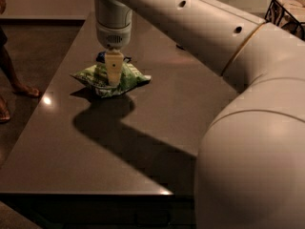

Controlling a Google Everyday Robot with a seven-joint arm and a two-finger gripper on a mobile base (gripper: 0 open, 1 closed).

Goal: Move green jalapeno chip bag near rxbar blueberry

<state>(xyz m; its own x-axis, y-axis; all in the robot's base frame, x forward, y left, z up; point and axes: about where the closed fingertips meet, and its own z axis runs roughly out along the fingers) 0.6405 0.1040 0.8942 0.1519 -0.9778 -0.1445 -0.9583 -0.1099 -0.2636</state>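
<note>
The green jalapeno chip bag lies crumpled on the dark table left of centre. My gripper points straight down onto the middle of the bag, its fingers wide open. A small dark blue wrapper, the rxbar blueberry, peeks out just behind the bag, mostly hidden by the gripper and the bag.
My large white arm fills the right side and hides much of the table. A person's bare feet stand on the floor left of the table. A wire basket stands at the far right.
</note>
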